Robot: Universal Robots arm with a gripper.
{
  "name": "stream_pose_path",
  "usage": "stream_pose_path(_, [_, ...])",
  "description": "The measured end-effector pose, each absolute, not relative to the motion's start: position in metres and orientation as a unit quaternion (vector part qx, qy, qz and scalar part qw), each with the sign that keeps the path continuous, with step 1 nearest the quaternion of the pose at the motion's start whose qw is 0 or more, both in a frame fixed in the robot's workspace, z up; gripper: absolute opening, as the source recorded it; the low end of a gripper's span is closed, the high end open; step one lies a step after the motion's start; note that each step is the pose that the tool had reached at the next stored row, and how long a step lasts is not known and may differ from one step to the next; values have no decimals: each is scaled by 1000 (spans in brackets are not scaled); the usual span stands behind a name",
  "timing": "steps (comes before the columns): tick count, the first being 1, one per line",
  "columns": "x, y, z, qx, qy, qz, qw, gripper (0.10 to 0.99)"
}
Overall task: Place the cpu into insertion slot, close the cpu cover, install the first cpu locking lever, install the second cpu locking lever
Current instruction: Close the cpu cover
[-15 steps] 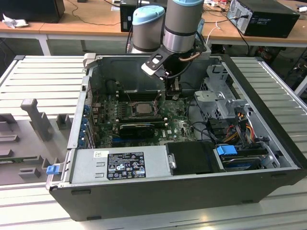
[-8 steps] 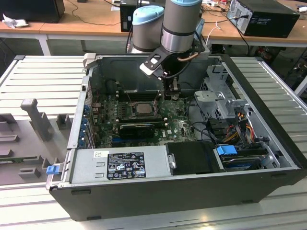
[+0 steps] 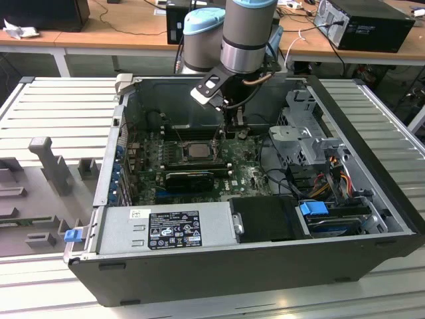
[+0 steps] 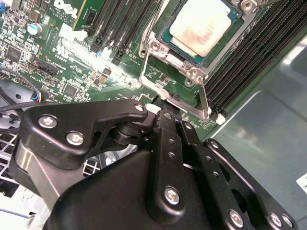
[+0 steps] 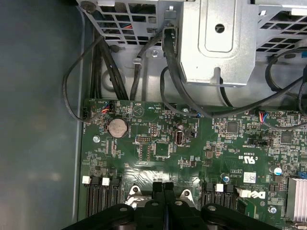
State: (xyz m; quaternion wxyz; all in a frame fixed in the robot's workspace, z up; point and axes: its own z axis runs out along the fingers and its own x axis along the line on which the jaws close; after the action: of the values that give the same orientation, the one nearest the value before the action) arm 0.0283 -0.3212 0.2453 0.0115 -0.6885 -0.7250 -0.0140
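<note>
Exterior view, from its left to its right: we list a ribbed grey worktop (image 3: 60, 106) carrying pale grey fixture blocks (image 3: 50, 159). On it lies an open computer case (image 3: 199, 272) with a grey power supply (image 3: 166, 229) along its near side. On the green motherboard (image 3: 252, 176) sits a black expansion card (image 3: 189, 178), and just behind it the cpu (image 3: 197, 149). The arm (image 3: 246, 40) reaches down into the case just to the right of the cpu, and a metal drive cage (image 3: 299, 133) stands at the far right. In the second wrist view the cpu (image 4: 204, 24) lies flat inside the insertion slot (image 4: 169, 56), pale face up. Black memory slots (image 4: 120, 24) flank it, and a thin silvery lever (image 4: 205, 98) runs along the slot's edge. In the first wrist view the fingers (image 5: 157, 190) are pressed together with no gap. We see nothing held between them. Their tips hang just beside the slot's rim.
</note>
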Motion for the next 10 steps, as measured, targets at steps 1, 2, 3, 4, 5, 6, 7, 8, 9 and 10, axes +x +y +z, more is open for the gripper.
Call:
stream_pose_path(1, [27,-321,245,-688,-725,-14,12,106])
stream_pose_path(2, [27,-321,245,-688,-725,-14,12,106])
stream_pose_path(3, [26,-321,245,-688,-725,-14,12,106])
stream_pose_path(4, [25,-321,245,-688,-725,-14,12,106])
stream_pose_path(5, [24,-321,245,-688,-725,-14,12,106])
stream_pose_path(6, [24,-321,245,-688,-725,-14,12,106])
stream_pose_path(7, [24,-321,245,-688,-725,-14,12,106])
stream_pose_path(8, [23,-321,245,-688,-725,-14,12,106])
stream_pose_path(9, [23,-321,245,-688,-725,-14,12,106])
stream_pose_path(10, [22,-321,245,-688,-725,-14,12,106])
